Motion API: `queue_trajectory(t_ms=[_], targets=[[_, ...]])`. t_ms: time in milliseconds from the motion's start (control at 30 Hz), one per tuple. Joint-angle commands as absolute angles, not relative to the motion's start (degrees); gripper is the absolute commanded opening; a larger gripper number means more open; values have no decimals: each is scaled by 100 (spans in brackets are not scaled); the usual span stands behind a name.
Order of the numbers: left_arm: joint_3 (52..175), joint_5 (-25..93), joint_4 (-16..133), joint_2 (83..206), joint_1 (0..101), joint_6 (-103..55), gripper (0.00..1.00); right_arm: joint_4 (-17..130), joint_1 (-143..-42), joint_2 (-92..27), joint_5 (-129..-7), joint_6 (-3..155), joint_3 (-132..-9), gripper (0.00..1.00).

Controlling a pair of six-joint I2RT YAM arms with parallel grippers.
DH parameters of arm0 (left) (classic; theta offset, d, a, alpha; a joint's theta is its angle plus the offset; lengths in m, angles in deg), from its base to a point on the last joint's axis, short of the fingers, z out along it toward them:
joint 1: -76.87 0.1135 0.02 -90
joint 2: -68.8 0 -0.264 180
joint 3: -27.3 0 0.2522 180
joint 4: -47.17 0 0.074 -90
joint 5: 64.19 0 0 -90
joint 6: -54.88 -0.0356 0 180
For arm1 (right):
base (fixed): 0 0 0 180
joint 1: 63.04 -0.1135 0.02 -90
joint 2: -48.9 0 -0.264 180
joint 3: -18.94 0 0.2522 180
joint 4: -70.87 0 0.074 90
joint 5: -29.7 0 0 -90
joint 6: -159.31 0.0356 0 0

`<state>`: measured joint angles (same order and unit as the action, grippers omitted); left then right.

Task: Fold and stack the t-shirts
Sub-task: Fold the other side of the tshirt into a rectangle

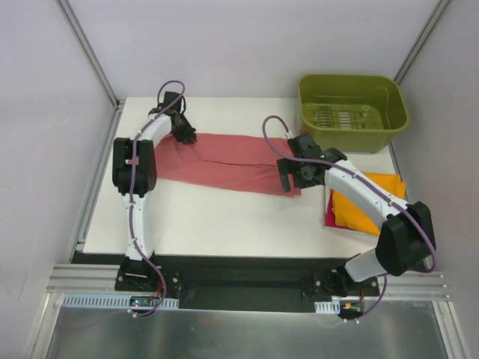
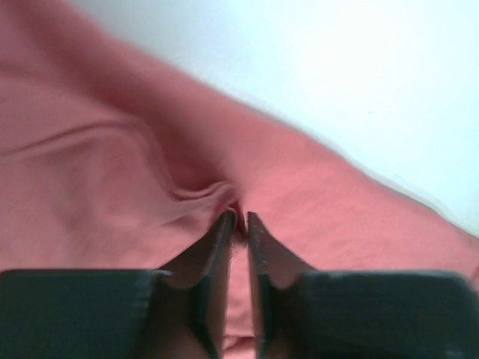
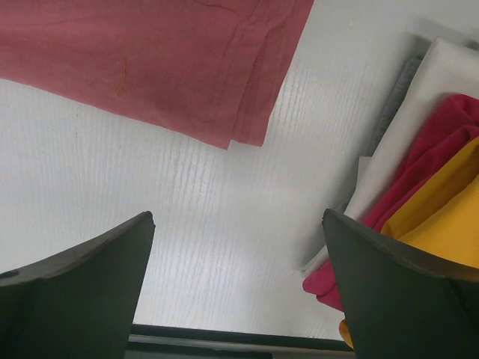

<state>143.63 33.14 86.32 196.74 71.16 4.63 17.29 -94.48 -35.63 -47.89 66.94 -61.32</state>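
White bench (image 1: 224, 224) fills the scene, with two black-and-white robot arms bolted at its near edge. Nearest on the right side lies a bright orange t-shirt (image 1: 353, 215), folded into a rectangle and resting on a magenta-pink t-shirt (image 1: 328, 217), whose edge peeks out along the orange one's left side. The right arm reaches across this pile toward the middle of the bench. In the right wrist view the orange cloth (image 3: 449, 217) and the magenta cloth (image 3: 441, 142) sit at the right edge. The right tool (image 1: 292, 176) is spread wide, its two dark fingers well apart with only bare bench between them (image 3: 238, 221). Just beyond it is the hemmed right-hand corner of the salmon t-shirt (image 3: 150, 60), apart from both fingers. This dusty-red shirt (image 1: 232, 161) lies as a long band across the middle of the bench, running from the far left toward the centre right. At its far left end the left tool (image 1: 183, 134) is nearly closed, its fingertips pinching a small raised fold of the salmon cloth (image 2: 241, 218), which wrinkles around the grip. Farthest away, at the far right corner, stands a green tub (image 1: 352, 134).
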Motion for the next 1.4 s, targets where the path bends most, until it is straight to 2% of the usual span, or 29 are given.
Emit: queue_trajectory(t_ms=[0,133,233,300,333,600,867,1133,1367], targets=[[15214,3617,8651,20072,6940,-31,19,1580,-9477,-3284,-4615,6781,-6161,100],[15172,3609,8642,20020,6896,-66,36,1536,-9477,-3187,-4588,6852,-6118,99],[15049,3548,8642,19818,6896,-163,55,1527,-9477,-3152,-4588,6852,-6091,99],[14970,3556,8651,19608,6896,-224,91,1518,-9485,-3152,-4606,6843,-6109,99],[14909,3539,8642,19511,6896,-233,99,1518,-9511,-3152,-4606,6852,-6117,100],[14135,3258,8633,18561,7203,-400,99,1676,-9591,-3301,-4702,6799,-6082,99],[13756,3398,8511,18666,7652,-462,99,1799,-9635,-3521,-4755,6738,-6223,100],[14116,3319,8466,19157,7995,-664,99,1773,-9635,-3652,-4694,6746,-6302,100],[15267,3521,8457,19940,8127,-672,99,1711,-9644,-3793,-4562,6738,-6407,100]])
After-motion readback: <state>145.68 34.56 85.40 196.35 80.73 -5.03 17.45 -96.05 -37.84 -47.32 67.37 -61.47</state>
